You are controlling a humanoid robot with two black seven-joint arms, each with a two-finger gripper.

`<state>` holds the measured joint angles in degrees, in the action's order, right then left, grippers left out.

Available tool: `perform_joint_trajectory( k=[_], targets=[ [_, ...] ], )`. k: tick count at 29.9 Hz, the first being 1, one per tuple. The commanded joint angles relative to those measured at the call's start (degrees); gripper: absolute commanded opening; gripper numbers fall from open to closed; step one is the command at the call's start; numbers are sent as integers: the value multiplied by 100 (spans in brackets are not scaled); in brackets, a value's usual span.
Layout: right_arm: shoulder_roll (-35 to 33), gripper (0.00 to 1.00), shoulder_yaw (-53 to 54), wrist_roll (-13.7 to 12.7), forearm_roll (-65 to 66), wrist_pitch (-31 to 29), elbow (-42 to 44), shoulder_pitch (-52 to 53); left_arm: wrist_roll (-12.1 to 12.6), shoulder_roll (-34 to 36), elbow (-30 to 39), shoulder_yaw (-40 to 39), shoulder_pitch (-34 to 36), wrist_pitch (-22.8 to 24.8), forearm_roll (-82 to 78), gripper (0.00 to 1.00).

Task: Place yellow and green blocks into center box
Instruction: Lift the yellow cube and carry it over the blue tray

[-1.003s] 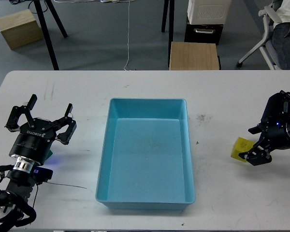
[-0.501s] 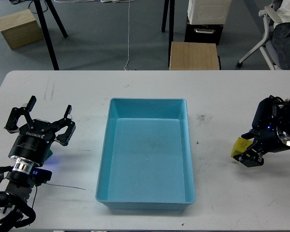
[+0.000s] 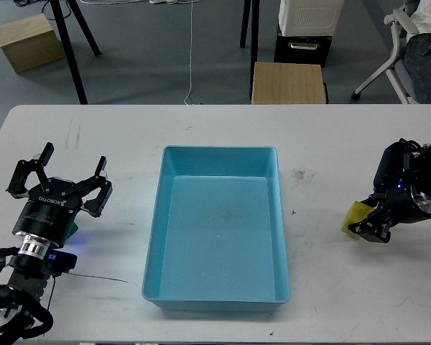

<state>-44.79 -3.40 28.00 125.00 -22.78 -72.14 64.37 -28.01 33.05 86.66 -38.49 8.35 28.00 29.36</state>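
The light blue center box [image 3: 219, 158] sits in the middle of the white table. A yellow block [image 3: 354, 215] lies on the table to the right of the box. My right gripper [image 3: 368, 224] is at the block, its dark fingers pressed against the block's right side and partly covering it. My left gripper [image 3: 61, 177] is open, fingers spread wide, left of the box. A sliver of a green block [image 3: 74, 231] shows under the left wrist, mostly hidden by it.
A thin black cable [image 3: 100, 276] lies on the table near my left arm. Beyond the table's far edge stand a wooden stool [image 3: 287, 83], tripod legs [image 3: 72, 43] and a cardboard box [image 3: 27, 42]. An office chair [image 3: 402, 50] is at the far right.
My right gripper's fingers have drawn in onto the yellow block and the wrist has shifted slightly left. The left arm has barely moved.
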Motion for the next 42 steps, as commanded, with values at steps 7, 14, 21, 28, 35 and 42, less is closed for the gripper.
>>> perform_joint_trajectory(
  k=[7, 14, 21, 28, 35, 42],
  targets=[
    [232, 9, -12, 0, -246, 28, -406, 1673, 1, 17, -8, 0, 0, 0, 9, 100],
    [1032, 9, -652, 0, -705, 10, -644, 2474, 1, 17, -26, 0, 0, 0, 9, 100],
    [2060, 9, -1119, 0, -696, 10, -521, 2475, 1, 26, -35, -105, 9, 0, 9, 100],
    [2983, 10, -1269, 0, -696, 1, -12, 2291, 1, 26, -43, -114, 17, 0, 9, 100],
    [3660, 11, -1269, 0, -722, 10, 428, 1948, 1, 17, -87, -114, 9, 0, 9, 100],
    [3828, 53, -1251, 0, -775, 36, 736, 1632, 1, 17, -87, -114, 0, 0, 0, 100]
  ],
)
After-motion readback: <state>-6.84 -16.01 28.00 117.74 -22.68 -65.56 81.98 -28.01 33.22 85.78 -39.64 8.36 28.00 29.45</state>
